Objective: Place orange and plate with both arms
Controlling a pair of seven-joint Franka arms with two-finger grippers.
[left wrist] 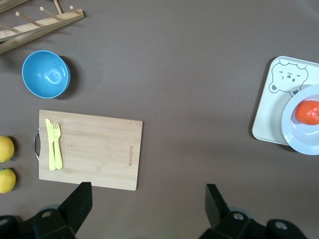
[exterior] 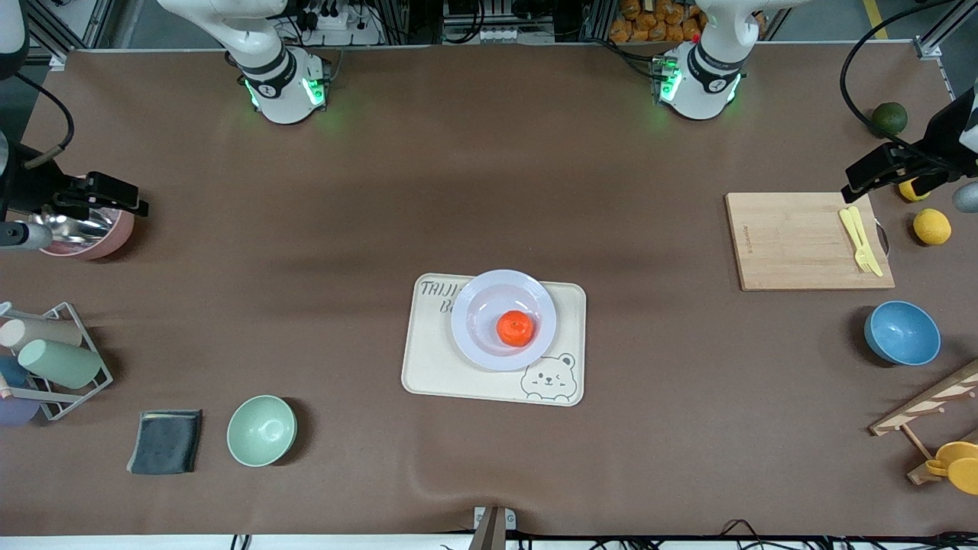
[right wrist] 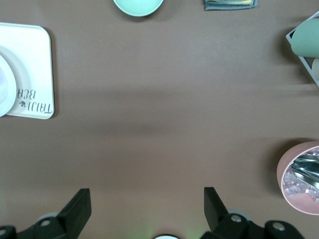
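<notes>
The orange (exterior: 515, 328) lies in the plate (exterior: 477, 305), a pale lavender dish resting on a cream tray (exterior: 458, 374) with a bear drawing at the middle of the table. Orange (left wrist: 309, 112) and plate (left wrist: 299, 142) also show at the edge of the left wrist view. My left gripper (left wrist: 148, 199) hangs open and empty over bare table beside the cutting board (left wrist: 94, 149) at the left arm's end. My right gripper (right wrist: 147, 201) hangs open and empty over bare table near the pink bowl (right wrist: 299, 179) at the right arm's end.
A cutting board (exterior: 795, 241) carries a yellow fork and knife (exterior: 861, 240). Near it are a blue bowl (exterior: 902, 332), yellow fruits (exterior: 932, 226), a dark green fruit (exterior: 889, 118) and a wooden rack (exterior: 928, 405). A green bowl (exterior: 261, 430), grey cloth (exterior: 166, 441) and cup rack (exterior: 53, 359) sit at the right arm's end.
</notes>
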